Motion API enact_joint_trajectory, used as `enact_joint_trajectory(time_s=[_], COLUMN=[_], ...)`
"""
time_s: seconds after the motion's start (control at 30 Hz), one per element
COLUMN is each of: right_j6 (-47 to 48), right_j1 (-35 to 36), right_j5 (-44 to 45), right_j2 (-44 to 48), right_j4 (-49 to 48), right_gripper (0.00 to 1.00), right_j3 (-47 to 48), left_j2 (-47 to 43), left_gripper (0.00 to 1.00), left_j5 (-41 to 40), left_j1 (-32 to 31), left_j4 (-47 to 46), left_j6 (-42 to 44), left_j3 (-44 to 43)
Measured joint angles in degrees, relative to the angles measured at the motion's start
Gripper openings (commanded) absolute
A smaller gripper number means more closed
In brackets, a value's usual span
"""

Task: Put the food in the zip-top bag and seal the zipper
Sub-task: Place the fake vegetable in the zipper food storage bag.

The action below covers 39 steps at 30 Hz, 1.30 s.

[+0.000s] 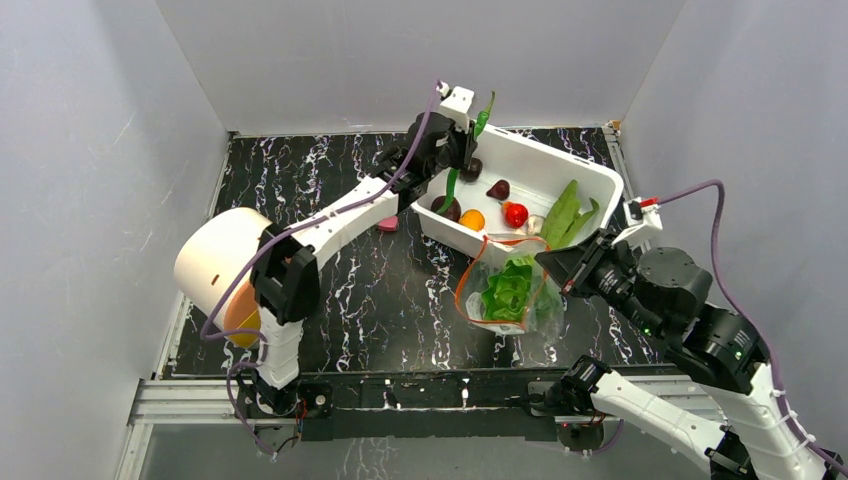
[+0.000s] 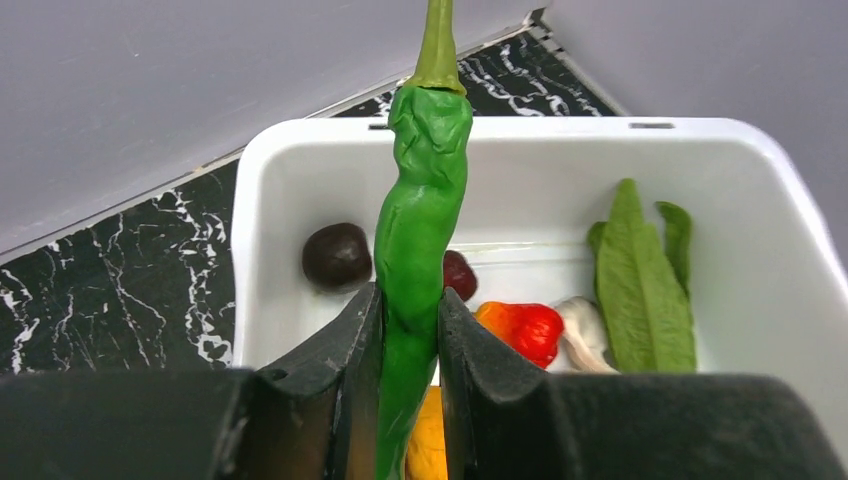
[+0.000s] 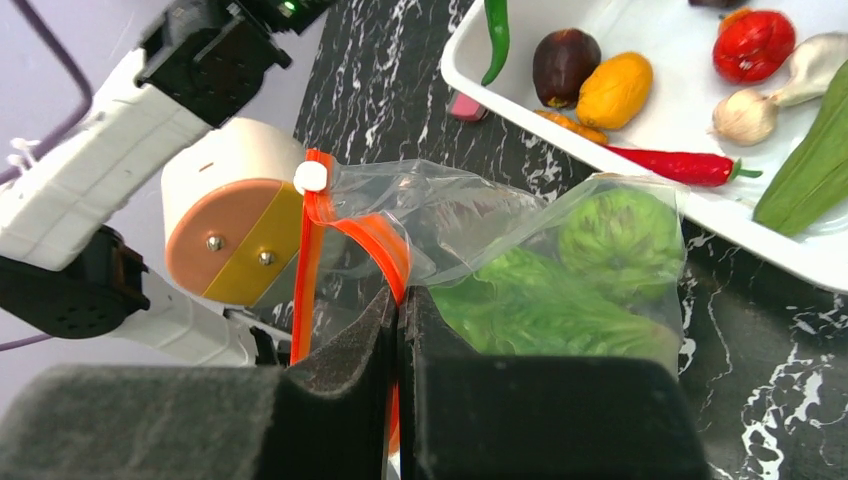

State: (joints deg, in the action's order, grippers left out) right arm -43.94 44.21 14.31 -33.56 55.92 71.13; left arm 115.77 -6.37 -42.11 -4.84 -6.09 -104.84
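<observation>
Left wrist view: left gripper pinches a long green pod btwn both fingers. Pod is upright, stem up, held above the white tub. In the tub below: dark purple round, red pepper, garlic, and flat green pods along tub's right side. Right wrist view: right gripper is pressed tight on the zipper of the zip-top bag, bag mouth gaping. Bag sits just beside tub's near wall, w/ cabbage & green ball inside.
</observation>
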Motion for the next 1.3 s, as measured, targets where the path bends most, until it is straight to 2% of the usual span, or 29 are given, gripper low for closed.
enact_joint_trajectory(time_s=[0.17,0.53,0.73,1.03,1.3], right_j6=[-1.86,-9.53,-15.54,-25.31,-30.62], right_j1=[0.0,0.0,0.0,0.0,0.0], right_j5=[-3.67,-9.9,-12.15,-14.05,-15.3], right_j2=[0.0,-1.16,-1.77,-2.32,-4.15], right_j4=[-3.3,-9.9,-14.08,-20.0,-25.79], right_gripper=[0.0,0.0,0.0,0.0,0.0], right_j3=[-4.59,-10.97,-14.73,-19.02,-21.14], left_j2=[-7.48,-32.59,-42.91,-51.45,-52.11], left_gripper=[0.0,0.0,0.0,0.0,0.0], left_j5=[2.64,8.66,11.47,20.37,33.86], left_j1=[-0.02,-0.02,-0.02,-0.02,-0.02], left_j4=[-2.08,-9.4,-14.05,-26.25,-42.34], left_j6=[-3.26,-9.64,-12.94,-19.58,-22.1], left_j3=[6.49,20.79,28.65,39.67,48.63])
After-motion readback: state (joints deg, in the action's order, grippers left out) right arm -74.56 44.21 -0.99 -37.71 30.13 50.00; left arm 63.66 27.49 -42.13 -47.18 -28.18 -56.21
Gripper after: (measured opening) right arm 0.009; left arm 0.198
